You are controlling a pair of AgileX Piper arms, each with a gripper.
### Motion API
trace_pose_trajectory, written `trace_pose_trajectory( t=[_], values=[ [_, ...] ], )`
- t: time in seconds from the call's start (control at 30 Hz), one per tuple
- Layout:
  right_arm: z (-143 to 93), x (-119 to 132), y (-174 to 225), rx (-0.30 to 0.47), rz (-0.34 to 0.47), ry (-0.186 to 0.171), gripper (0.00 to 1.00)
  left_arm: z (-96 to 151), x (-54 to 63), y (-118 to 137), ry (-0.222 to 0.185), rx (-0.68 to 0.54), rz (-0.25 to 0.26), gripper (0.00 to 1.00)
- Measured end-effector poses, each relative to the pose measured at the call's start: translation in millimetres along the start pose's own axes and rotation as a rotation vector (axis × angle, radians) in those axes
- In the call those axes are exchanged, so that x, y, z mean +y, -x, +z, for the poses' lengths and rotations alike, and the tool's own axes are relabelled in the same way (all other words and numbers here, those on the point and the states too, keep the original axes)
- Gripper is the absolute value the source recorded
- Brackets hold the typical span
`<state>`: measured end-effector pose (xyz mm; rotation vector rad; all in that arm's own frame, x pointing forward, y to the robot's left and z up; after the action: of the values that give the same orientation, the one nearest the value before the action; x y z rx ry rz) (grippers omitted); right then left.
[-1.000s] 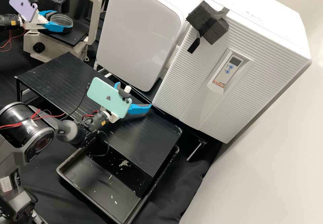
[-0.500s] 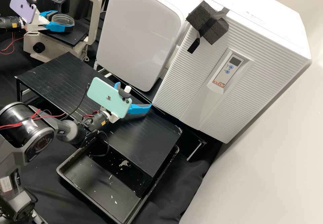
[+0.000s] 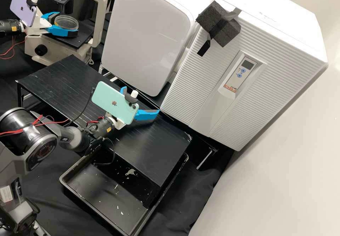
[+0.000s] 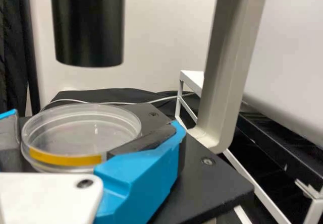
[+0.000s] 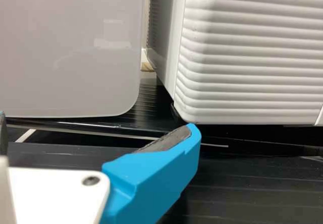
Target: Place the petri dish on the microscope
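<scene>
In the high view my left gripper (image 3: 67, 23) is at the back left, over the black stage of the microscope (image 3: 86, 39), shut on the clear petri dish (image 3: 66, 22). The left wrist view shows the dish (image 4: 78, 130), with a yellow band on its side, level between the pads of my left gripper (image 4: 96, 123). Whether its underside touches the stage (image 4: 212, 186) I cannot tell. My right gripper (image 3: 141, 99) stands open and empty above the black rack; in the right wrist view the same gripper (image 5: 97, 128) has nothing between its fingers.
Above the stage hangs the microscope's black cylinder (image 4: 88, 27), with its beige upright (image 4: 227, 67) alongside. Two white appliances (image 3: 145, 34) (image 3: 272, 48) stand behind the black rack (image 3: 53, 80). A black tray (image 3: 102, 197) lies in front, partly under the rack.
My left gripper and the petri dish have shifted slightly down in the high view, the near finger a little more than the dish. The right arm has kept still.
</scene>
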<state>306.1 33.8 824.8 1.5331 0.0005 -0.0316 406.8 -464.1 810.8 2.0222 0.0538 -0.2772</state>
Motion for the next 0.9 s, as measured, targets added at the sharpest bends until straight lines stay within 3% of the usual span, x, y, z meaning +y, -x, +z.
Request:
trace_pose_trajectory(
  t=[0.13,0.23,0.37,0.43,0.6,0.67,0.8,0.9],
  values=[
    [0.0,0.0,0.0,0.0,0.0,0.0,1.0,1.1,3.1,14.0,-0.057,0.032,0.011,1.0],
    [0.0,0.0,0.0,0.0,0.0,0.0,1.0,0.7,7.9,29.1,-0.071,0.087,0.031,1.0],
    [0.0,0.0,0.0,0.0,0.0,0.0,1.0,5.7,12.3,55.1,-0.137,0.13,0.046,1.0],
    [0.0,0.0,0.0,0.0,0.0,0.0,1.0,11.3,11.7,68.2,-0.144,0.141,0.059,1.0],
    [-0.2,0.3,-0.3,0.001,0.001,0.0,1.0,33.4,0.3,99.2,-0.112,0.123,0.076,1.0],
    [-0.2,0.3,-0.3,0.001,0.001,0.0,1.0,48.1,-6.7,109.9,-0.131,0.082,0.088,1.0],
    [-0.2,0.3,-0.3,0.001,0.001,0.0,1.0,74.5,-18.3,127.3,-0.161,0.035,0.179,1.0],
    [-0.2,0.3,-0.3,0.001,0.001,0.0,1.0,83.5,-21.8,137.3,-0.162,0.003,0.26,1.0]
  ],
)
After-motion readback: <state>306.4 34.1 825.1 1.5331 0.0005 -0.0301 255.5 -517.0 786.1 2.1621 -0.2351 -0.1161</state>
